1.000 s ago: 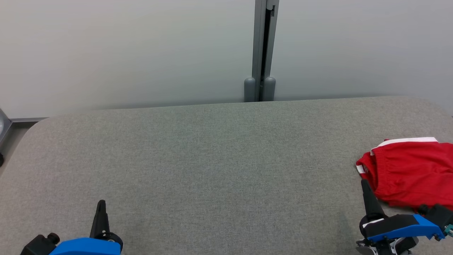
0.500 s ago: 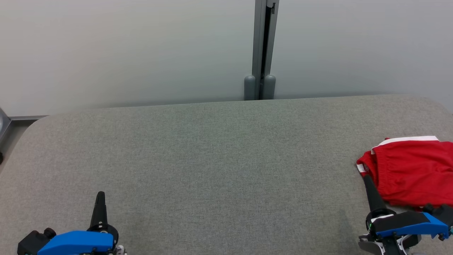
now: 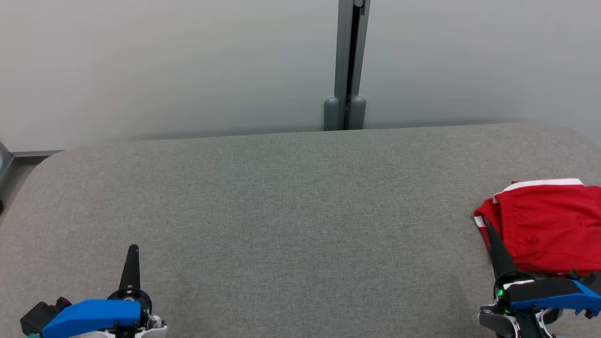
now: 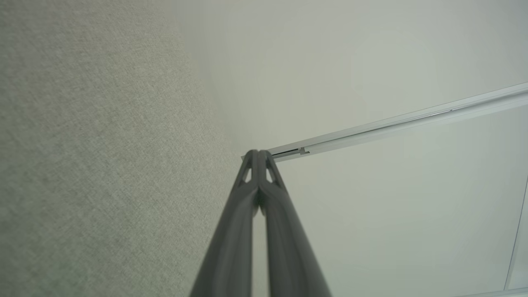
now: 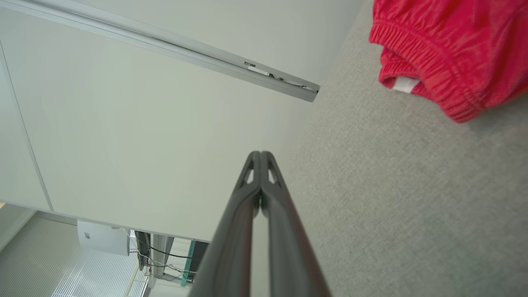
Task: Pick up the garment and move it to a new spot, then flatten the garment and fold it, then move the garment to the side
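The garment (image 3: 547, 225) is a red piece with white trim and an elastic waistband, folded into a compact bundle at the right edge of the grey table (image 3: 291, 206). In the right wrist view the garment (image 5: 453, 49) lies off to the upper right, apart from the fingers. My right gripper (image 3: 490, 228) is shut and empty, with its tip just in front of the bundle's left edge. At the lower left my left gripper (image 3: 134, 247) is shut on nothing, hovering over bare table. Both wrist views show the fingers pressed together: left gripper (image 4: 258, 153), right gripper (image 5: 260, 154).
A pale partition wall stands right behind the table, with a grey metal post (image 3: 346, 70) at its middle. The table's corners are rounded; a strip of floor (image 3: 11, 183) shows past the left corner.
The head view has tilted slightly, so the whole scene sits a little higher. Both grippers have risen slightly. The garment has stayed put.
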